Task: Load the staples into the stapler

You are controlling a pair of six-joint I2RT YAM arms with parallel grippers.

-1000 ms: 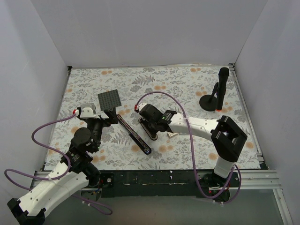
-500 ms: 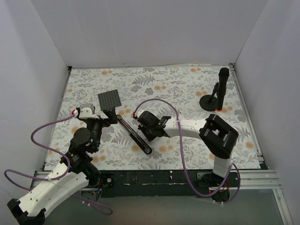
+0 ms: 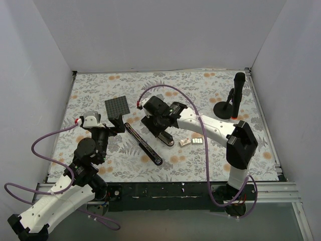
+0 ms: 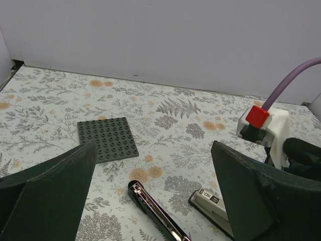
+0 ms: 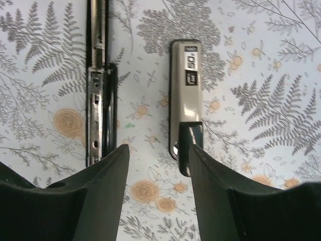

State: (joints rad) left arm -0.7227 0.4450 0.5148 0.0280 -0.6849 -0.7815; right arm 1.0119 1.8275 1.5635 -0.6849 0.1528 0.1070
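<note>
Nearest me, the left gripper hangs with its jaws at full spread and nothing between them. Its two dark fingers block the lower corners of that wrist view. The stapler lies folded out flat and slantwise on the floral mat, between the two arms. From the left wrist I only get its far half, as the rest is cut off at the bottom edge. The right gripper hovers just to the stapler's right, jaws parted and gripping nothing. Its camera shows the stapler's silver channel running off the top of the frame. Beside it lies a grey-beige bar with a printed label, its dark near end tucked behind one finger. I cannot tell what that bar is. Just right of that gripper, the staples show as a tiny pale piece with a second pale piece beside it. They are too small for me to say which is the block and which the box. Farther back I count one dark studded plate, and one black stand near the far right corner. In all that is two arms, one stapler, one bar, two pale pieces, one plate and one stand.
</note>
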